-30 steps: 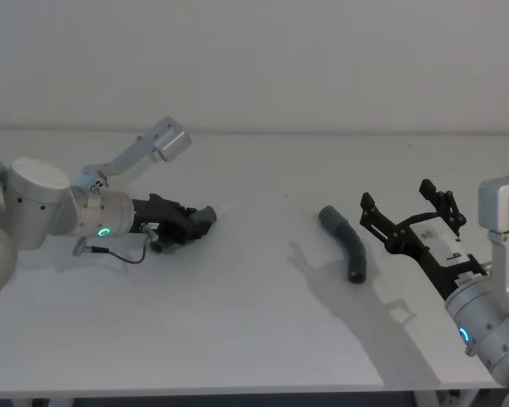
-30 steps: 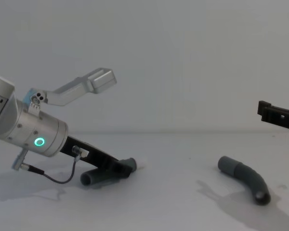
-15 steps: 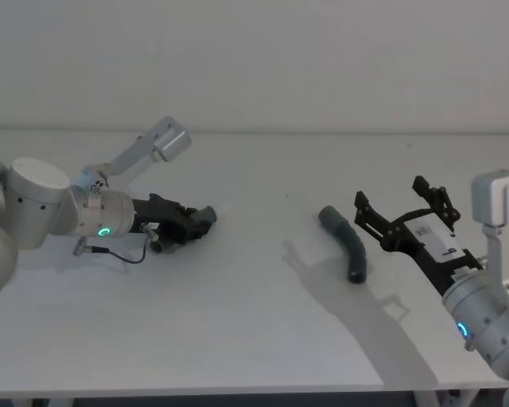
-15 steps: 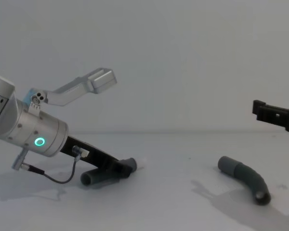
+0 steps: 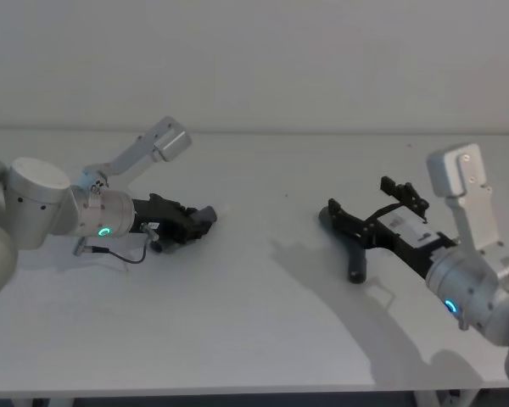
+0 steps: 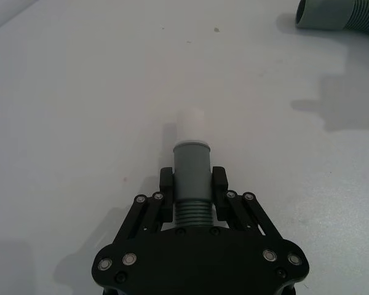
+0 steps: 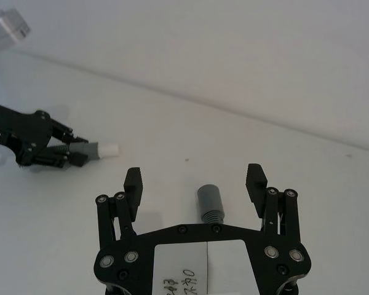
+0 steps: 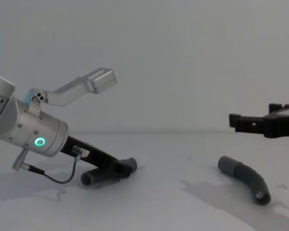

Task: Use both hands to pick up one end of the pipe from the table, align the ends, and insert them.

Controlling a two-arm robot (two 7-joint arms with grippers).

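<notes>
- Tool of black plastic on the left arm (image 5: 192,224) pinches a dark grey ribbed hose piece (image 6: 191,209) at its cuff (image 6: 190,161), low on the white matte surface (image 5: 254,331).
- Right tool (image 7: 194,178), spread wide, hovers over the second curved grey hose piece (image 8: 245,175).

One ribbed hose piece (image 6: 190,165) in left pincer (image 6: 192,184), second piece (image 8: 244,177) curved on table (image 5: 237,322)

The bench (image 5: 254,331) is plain white. The right hose (image 8: 248,177) is ribbed dark grey; the left hose (image 6: 191,169) has a white tip (image 6: 190,125).
</notes>
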